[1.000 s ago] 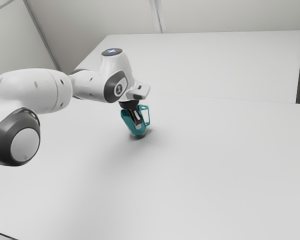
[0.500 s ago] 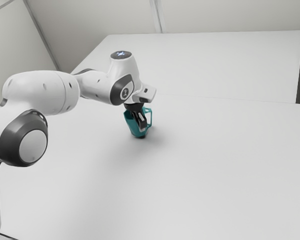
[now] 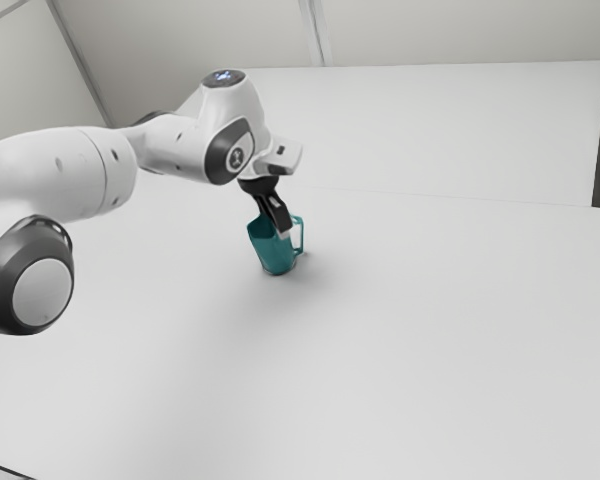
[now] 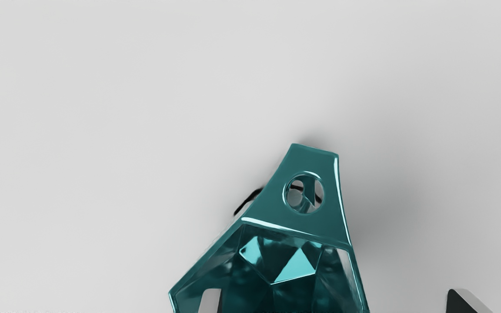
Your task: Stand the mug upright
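Fingers [image 3: 281,218] stand apart, one outside the edge of the mug [image 3: 272,254].

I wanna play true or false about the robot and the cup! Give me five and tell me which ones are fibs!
1. The mug is teal. True.
2. The mug is lying on its side. False: it stands on the table with its opening up.
3. The handle sticks out toward the exterior view's right. True.
4. The gripper is squeezing the mug shut between its fingers. False: its fingers are wide apart, and one is clear of the mug.
5. The mug has no handle. False: it has one.
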Controlling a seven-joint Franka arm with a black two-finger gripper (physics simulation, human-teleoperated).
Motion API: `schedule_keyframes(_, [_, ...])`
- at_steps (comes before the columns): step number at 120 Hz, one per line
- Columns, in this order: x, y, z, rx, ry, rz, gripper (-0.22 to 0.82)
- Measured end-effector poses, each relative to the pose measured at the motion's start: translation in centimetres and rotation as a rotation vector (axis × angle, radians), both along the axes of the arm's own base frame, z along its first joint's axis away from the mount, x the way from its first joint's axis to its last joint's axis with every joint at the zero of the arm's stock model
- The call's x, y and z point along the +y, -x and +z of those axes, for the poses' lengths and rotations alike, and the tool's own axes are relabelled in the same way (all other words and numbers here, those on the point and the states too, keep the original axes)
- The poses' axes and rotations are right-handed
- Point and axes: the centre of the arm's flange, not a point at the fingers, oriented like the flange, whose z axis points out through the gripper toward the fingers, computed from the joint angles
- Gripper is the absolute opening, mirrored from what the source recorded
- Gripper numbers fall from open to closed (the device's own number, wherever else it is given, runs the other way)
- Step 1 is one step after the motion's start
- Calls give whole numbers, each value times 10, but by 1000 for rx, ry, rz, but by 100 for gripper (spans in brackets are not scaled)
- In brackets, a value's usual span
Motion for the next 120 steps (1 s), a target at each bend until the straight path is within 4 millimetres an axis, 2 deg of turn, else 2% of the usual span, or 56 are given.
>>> schedule_keyframes(36, [18,11,49,-19,132,96,59])
schedule_keyframes(56, [29,23,90,-39,180,127,60])
schedule_keyframes(73, [37,38,122,-44,135,117,60])
schedule_keyframes(104, [87,72,169,18,14,225,60])
schedule_keyframes(120, [108,80,212,17,-17,303,60])
